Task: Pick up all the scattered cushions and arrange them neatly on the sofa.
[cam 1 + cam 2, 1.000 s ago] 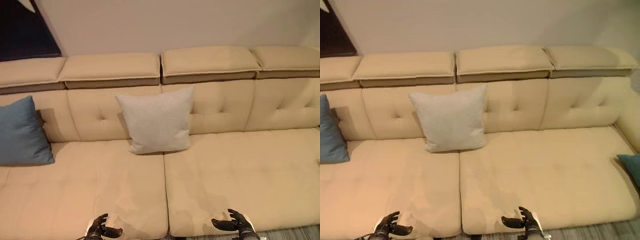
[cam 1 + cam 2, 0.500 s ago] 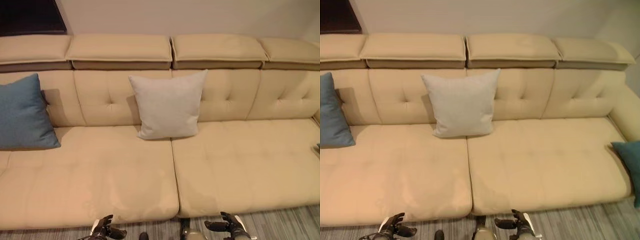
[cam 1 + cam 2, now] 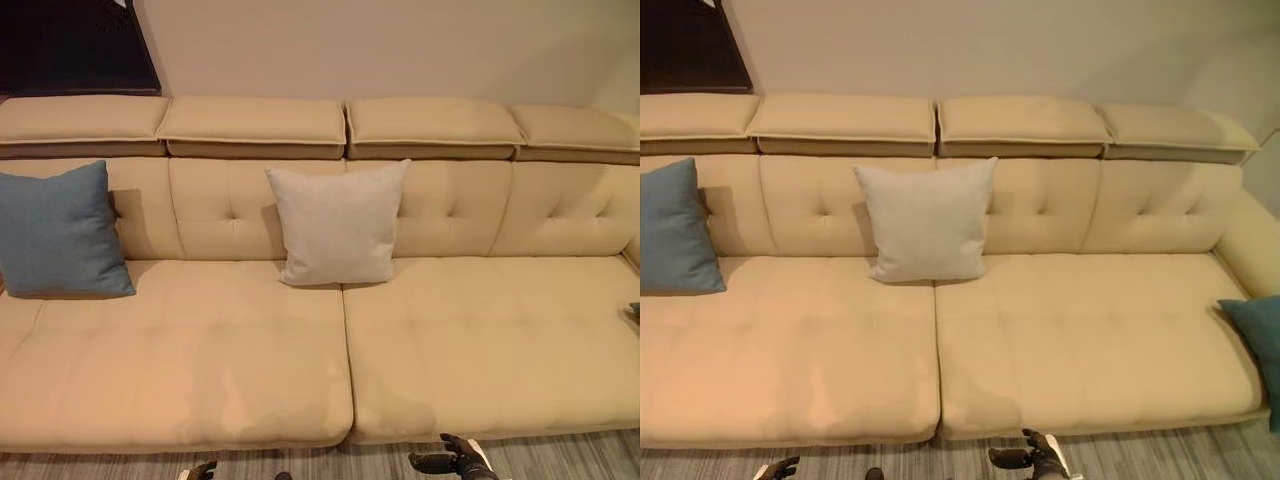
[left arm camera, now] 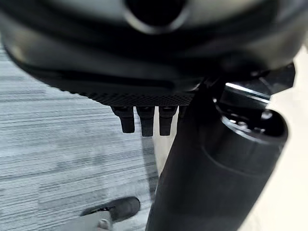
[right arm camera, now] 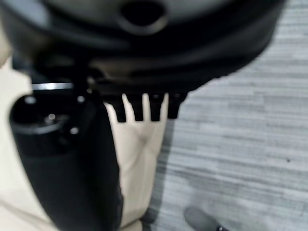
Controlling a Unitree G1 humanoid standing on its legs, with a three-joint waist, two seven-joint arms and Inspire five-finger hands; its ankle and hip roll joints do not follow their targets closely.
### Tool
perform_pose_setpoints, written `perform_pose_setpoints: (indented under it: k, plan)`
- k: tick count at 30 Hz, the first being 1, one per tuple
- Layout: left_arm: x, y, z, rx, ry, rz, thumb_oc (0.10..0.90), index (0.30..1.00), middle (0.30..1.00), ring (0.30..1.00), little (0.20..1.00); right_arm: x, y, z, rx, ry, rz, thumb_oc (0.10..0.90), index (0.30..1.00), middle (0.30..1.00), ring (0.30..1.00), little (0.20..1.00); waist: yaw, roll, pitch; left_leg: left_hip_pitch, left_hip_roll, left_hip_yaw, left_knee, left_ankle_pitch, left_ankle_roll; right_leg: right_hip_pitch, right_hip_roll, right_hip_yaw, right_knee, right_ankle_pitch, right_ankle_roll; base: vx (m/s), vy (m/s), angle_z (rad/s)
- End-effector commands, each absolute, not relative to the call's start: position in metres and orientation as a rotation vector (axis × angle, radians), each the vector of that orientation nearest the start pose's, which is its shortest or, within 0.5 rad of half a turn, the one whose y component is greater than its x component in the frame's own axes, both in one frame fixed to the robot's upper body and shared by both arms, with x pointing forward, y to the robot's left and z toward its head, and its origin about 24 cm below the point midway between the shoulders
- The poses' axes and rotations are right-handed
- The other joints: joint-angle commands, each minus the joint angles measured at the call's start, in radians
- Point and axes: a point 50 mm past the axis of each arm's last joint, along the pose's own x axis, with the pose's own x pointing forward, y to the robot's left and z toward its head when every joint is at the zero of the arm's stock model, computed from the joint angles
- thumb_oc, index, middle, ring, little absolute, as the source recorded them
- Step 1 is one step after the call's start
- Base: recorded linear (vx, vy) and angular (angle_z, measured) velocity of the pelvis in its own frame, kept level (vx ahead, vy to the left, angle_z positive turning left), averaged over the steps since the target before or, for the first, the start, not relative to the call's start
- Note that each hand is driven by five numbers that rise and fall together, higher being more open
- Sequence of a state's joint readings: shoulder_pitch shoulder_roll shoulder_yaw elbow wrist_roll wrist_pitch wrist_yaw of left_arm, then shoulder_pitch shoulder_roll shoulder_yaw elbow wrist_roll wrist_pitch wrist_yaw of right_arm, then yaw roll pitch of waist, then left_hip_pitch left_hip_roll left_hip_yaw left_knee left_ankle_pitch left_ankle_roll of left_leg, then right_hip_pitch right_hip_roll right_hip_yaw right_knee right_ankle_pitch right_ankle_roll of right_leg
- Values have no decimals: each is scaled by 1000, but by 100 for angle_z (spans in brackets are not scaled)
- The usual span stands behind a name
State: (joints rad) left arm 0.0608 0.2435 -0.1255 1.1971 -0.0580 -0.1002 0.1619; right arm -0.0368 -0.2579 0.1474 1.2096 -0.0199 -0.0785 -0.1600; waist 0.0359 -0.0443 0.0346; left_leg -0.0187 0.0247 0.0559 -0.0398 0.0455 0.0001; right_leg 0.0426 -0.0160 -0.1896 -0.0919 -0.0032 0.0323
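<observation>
Both the left hand (image 4: 144, 118) and the right hand (image 5: 144, 107) hang empty with fingers straight, off the sofa (image 3: 1060, 340) front edge. The grey cushion (image 3: 927, 220) and blue cushion (image 3: 678, 228) lean upright on the backrest. The teal cushion (image 3: 1255, 345) at the sofa's right end looks next; best approach squarely and grip both its sides.

In front of me stretches a long beige sofa (image 3: 450, 340), its seat made of two wide cushioned sections that meet at a seam near the middle, with a tufted backrest and a row of flat headrest pads along the top. A blue cushion (image 3: 60, 235) stands upright at the sofa's left end, leaning against the backrest. A light grey cushion (image 3: 338, 224) stands upright near the middle, resting on the seat just above the seam and leaning back on the tufted panel. At the far right end a teal cushion (image 3: 1258, 340) sits at the seat's edge by the armrest. Below the sofa runs a grey striped floor (image 3: 580, 455).
</observation>
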Motion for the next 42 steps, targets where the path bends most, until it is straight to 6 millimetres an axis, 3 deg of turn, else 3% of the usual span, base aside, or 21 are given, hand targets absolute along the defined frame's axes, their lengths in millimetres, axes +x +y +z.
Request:
perform_pose_setpoints:
  k: [1, 3, 6, 8, 9, 12, 13, 14, 15, 16, 17, 20, 22, 24, 26, 31, 37, 38, 39, 40, 42]
  plan:
    - [112, 251, -147, 357, 1042, 222, 800, 900, 900, 900, 900, 128, -260, -140, -483, 1009, -187, 800, 900, 900, 900, 900, -6, -25, 32, -3, -39, -61, 94, -139, -16, -25, -31, 30, 88, -43, 62, -97, -47, 0]
    - [125, 242, -145, 358, 1004, 189, 800, 900, 900, 900, 900, 130, -262, -139, -490, 1011, -205, 800, 900, 900, 900, 900, 1, -27, 59, -57, -50, -119, 167, -133, -28, -38, -32, 49, 87, -31, 56, -160, -18, -13]
    - [131, 232, -146, 331, 986, 169, 800, 900, 900, 900, 900, 132, -267, -137, -540, 1004, -203, 800, 900, 900, 900, 900, 23, -29, 65, -75, -58, -289, 243, -153, -49, -82, -35, 115, 103, -6, 61, -135, 149, -62]
    - [138, 224, -144, 314, 953, 163, 800, 900, 900, 900, 900, 136, -268, -136, -544, 1000, -206, 800, 900, 900, 900, 900, 27, -19, 73, -70, -53, -382, 246, -144, -59, -121, -42, 156, 117, 11, 76, -146, 308, -147]
    - [144, 219, -143, 323, 934, 141, 800, 900, 900, 900, 900, 137, -267, -136, -541, 1001, -208, 800, 900, 900, 900, 900, 14, -13, 73, -54, -52, -394, 214, -160, -59, -138, -47, 176, 115, 26, 91, -182, 398, -144]
    - [156, 215, -139, 375, 896, 88, 800, 900, 900, 900, 900, 145, -262, -135, -546, 994, -192, 800, 900, 900, 900, 900, 0, -21, 96, -44, -74, -327, 168, -199, -25, -232, -90, 238, 102, 111, 143, -280, 389, -137]
    - [161, 217, -136, 412, 881, 67, 800, 900, 900, 900, 900, 152, -257, -134, -544, 977, -180, 800, 900, 900, 900, 900, -8, -26, 108, -55, -86, -283, 161, -203, -12, -270, -113, 242, 83, 148, 171, -437, 404, -185]
    - [163, 222, -135, 428, 877, 75, 800, 900, 900, 900, 900, 154, -254, -133, -542, 967, -175, 800, 900, 900, 900, 900, 0, -27, 119, -68, -85, -244, 167, -199, -7, -289, -123, 210, 83, 153, 170, -405, 274, -184]
    - [165, 228, -133, 436, 876, 93, 800, 900, 900, 900, 900, 155, -253, -133, -545, 958, -171, 800, 900, 900, 900, 900, 9, -24, 129, -77, -80, -218, 171, -196, -6, -302, -134, 151, 100, 143, 160, -431, 255, -196]
    - [162, 237, -132, 438, 888, 121, 800, 900, 900, 900, 900, 152, -255, -133, -562, 954, -170, 800, 900, 900, 900, 900, 37, -15, 135, -101, -73, -162, 179, -178, -2, -265, -177, -15, 146, 95, 136, -469, 294, -167]
    - [151, 245, -135, 433, 927, 150, 800, 900, 900, 900, 900, 146, -257, -135, -574, 970, -162, 800, 900, 900, 900, 900, 55, -9, 124, -96, -64, -122, 167, -163, 12, -228, -175, -65, 235, 44, 114, -427, 313, -200]
    - [133, 256, -140, 414, 1000, 199, 800, 900, 900, 900, 900, 142, -260, -136, -564, 982, -181, 800, 900, 900, 900, 900, 80, -7, 93, -105, -58, -64, 164, -147, 34, -165, -121, -56, 335, -50, 99, -165, 111, -148]
    - [131, 257, -141, 412, 1010, 202, 800, 900, 900, 900, 900, 142, -261, -136, -563, 983, -183, 800, 900, 900, 900, 900, 87, -8, 86, -118, -57, -50, 168, -142, 35, -151, -114, -63, 332, -64, 96, -123, 4, -71]
    - [127, 256, -142, 410, 1019, 205, 800, 900, 900, 900, 900, 144, -260, -135, -562, 974, -188, 800, 900, 900, 900, 900, 111, -20, 85, -132, -56, -5, 170, -137, 33, -114, -108, -71, 285, -67, 93, -172, -66, -55]
    - [127, 248, -145, 393, 1020, 187, 800, 900, 900, 900, 900, 143, -263, -134, -568, 970, -198, 800, 900, 900, 900, 900, 102, -23, 72, -127, -45, 16, 165, -130, 29, -86, -83, -38, 187, -67, 88, -63, -191, -79]
    - [137, 232, -145, 409, 991, 112, 800, 900, 900, 900, 900, 133, -269, -135, -565, 992, -225, 800, 900, 900, 900, 900, 60, -3, 83, -112, -27, 11, 167, -118, 10, -73, -53, -12, 135, -55, 69, -13, -135, -21]
    - [151, 214, -143, 434, 951, 33, 800, 900, 900, 900, 900, 116, -278, -138, -526, 1042, -310, 800, 900, 900, 900, 900, 17, 16, 116, -145, -10, -4, 278, -122, -19, -46, -37, 5, 101, -52, 45, -10, -61, 5]
    - [153, 209, -144, 440, 951, 17, 800, 900, 900, 900, 900, 112, -280, -139, -520, 1058, -335, 800, 900, 900, 900, 900, 25, 14, 123, -180, -38, -53, 299, -116, -24, -41, -37, 17, 92, -47, 43, 30, -21, -7]
    - [153, 209, -144, 440, 951, 17, 800, 900, 900, 900, 900, 112, -280, -139, -519, 1058, -335, 800, 900, 900, 900, 900, 25, 14, 123, -181, -39, -53, 301, -117, -24, -40, -37, 16, 92, -48, 44, 169, -24, -34]
    - [149, 207, -146, 443, 968, 7, 800, 900, 900, 900, 900, 103, -283, -141, -517, 1094, -359, 800, 900, 900, 900, 900, 40, 14, 118, -228, -95, -110, 263, -99, -26, -24, -22, 38, 76, -47, 52, 185, -10, -27]
    - [145, 208, -148, 444, 984, 15, 800, 900, 900, 900, 900, 99, -283, -142, -520, 1114, -362, 800, 900, 900, 900, 900, 53, 13, 116, -255, -101, -120, 268, -89, -29, -19, -8, 74, 80, -61, 55, 180, 17, -5]
